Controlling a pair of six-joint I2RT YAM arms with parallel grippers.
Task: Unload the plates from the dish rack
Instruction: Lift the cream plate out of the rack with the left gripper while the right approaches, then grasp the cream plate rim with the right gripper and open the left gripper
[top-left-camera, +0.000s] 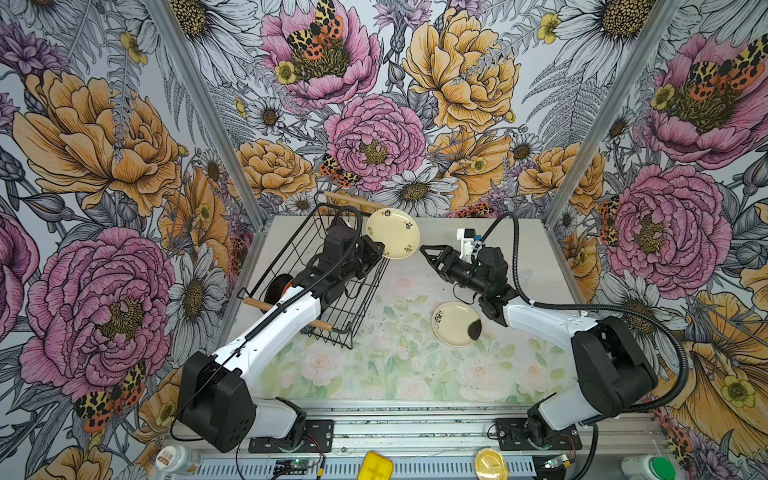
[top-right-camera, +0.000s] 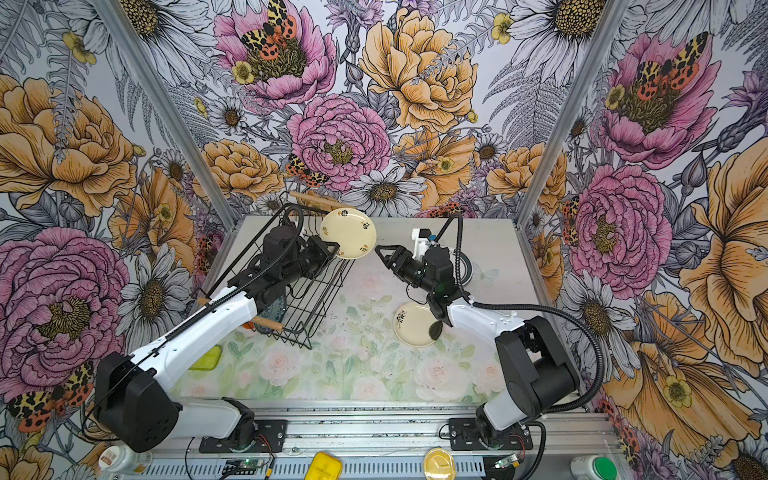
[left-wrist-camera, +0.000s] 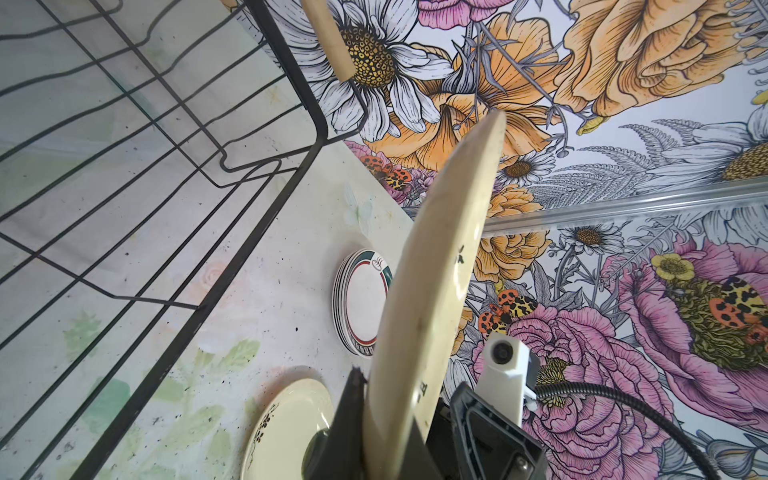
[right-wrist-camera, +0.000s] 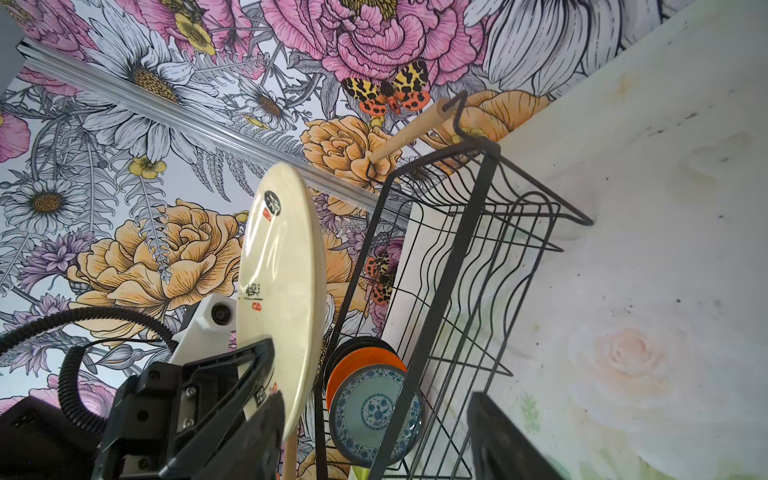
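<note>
My left gripper (top-left-camera: 383, 249) (left-wrist-camera: 386, 415) is shut on the rim of a cream plate (top-left-camera: 392, 232) (left-wrist-camera: 440, 266) (right-wrist-camera: 282, 291). It holds the plate on edge above the far right corner of the black wire dish rack (top-left-camera: 332, 307) (right-wrist-camera: 440, 291). To the plate's right, my right gripper (top-left-camera: 428, 254) (right-wrist-camera: 374, 449) stands open, with the plate's rim close beside one finger (right-wrist-camera: 257, 440). In the rack stand a blue patterned plate (right-wrist-camera: 374, 415), an orange plate (right-wrist-camera: 361, 361) and a black one. Another cream plate (top-left-camera: 455, 324) lies flat on the table.
A stack of white plates with dark rim bands (left-wrist-camera: 361, 303) lies on the table at the back right, mostly behind my right arm in both top views. A yellow-green thing (top-right-camera: 205, 357) lies under my left arm. Small containers line the front rail (top-left-camera: 374, 465).
</note>
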